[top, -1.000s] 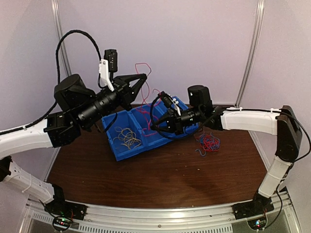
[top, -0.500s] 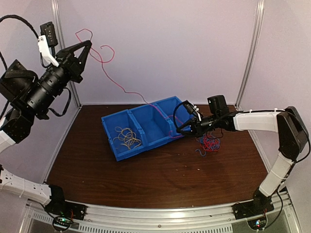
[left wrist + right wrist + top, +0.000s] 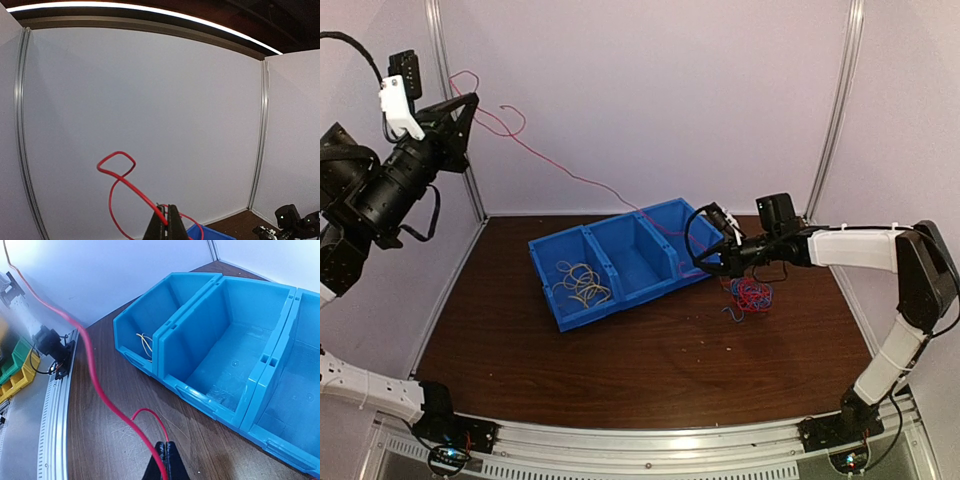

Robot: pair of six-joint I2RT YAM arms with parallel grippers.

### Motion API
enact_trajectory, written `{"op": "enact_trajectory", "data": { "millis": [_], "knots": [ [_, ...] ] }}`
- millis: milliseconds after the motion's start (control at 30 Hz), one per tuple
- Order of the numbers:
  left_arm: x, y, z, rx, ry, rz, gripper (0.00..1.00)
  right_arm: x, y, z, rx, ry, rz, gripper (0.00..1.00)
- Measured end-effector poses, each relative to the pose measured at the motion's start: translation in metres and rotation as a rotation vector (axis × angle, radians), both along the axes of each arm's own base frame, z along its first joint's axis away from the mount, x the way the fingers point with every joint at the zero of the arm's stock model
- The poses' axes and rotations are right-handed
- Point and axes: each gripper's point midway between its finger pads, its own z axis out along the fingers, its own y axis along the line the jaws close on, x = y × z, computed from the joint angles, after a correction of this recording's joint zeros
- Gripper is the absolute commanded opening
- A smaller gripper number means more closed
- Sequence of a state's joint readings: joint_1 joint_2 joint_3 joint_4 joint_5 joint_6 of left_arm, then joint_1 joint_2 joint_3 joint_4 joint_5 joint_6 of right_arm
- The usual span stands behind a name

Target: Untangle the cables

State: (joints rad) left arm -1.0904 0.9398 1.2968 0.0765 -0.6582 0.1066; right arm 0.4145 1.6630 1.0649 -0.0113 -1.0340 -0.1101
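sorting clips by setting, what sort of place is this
Likely a robot lab test booth: white panel walls on aluminium posts, a brown table holding a blue three-compartment bin, and a red cable stretched between the left gripper and right gripper.

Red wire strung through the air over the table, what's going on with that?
The two arms are holding one red cable stretched between them. The left gripper is raised high by the left wall, shut on one end. The right gripper sits low over the table beside the blue bins, shut on the other end. Yellow cables lie in the leftmost bin, and a red and blue tangle lies on the table right of the bins.
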Motion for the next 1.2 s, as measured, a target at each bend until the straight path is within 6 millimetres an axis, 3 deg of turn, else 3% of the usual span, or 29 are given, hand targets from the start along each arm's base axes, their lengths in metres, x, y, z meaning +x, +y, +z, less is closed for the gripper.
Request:
{"op": "enact_trajectory", "data": {
  "millis": [167, 333, 500, 633, 767, 1000, 1200],
  "knots": [
    [-0.001, 0.017, 0.0, -0.018, 0.01, 0.05, 0.0, -0.003, 0.003, -0.002, -0.029, -0.029, 0.011, 0.0],
    [0.016, -0.002, -0.037, 0.087, 0.082, 0.099, 0.0, -0.016, 0.02, 0.007, -0.079, -0.085, 0.083, 0.0],
    [0.037, -0.026, -0.082, 0.241, 0.161, 0.154, 0.0, -0.033, 0.05, 0.034, -0.097, -0.182, 0.165, 0.0],
    [0.057, -0.033, -0.107, 0.314, 0.235, 0.192, 0.0, -0.045, 0.077, 0.061, -0.09, -0.247, 0.202, 0.0],
    [0.08, -0.028, -0.131, 0.329, 0.321, 0.213, 0.0, -0.04, 0.107, 0.079, -0.079, -0.277, 0.192, 0.0],
    [0.102, -0.019, -0.147, 0.236, 0.41, 0.166, 0.0, -0.015, 0.148, 0.054, -0.131, -0.214, 0.114, 0.0],
    [0.12, -0.026, -0.167, 0.198, 0.473, 0.146, 0.0, 0.003, 0.181, 0.03, -0.142, -0.14, 0.065, 0.0]
  ]
}}
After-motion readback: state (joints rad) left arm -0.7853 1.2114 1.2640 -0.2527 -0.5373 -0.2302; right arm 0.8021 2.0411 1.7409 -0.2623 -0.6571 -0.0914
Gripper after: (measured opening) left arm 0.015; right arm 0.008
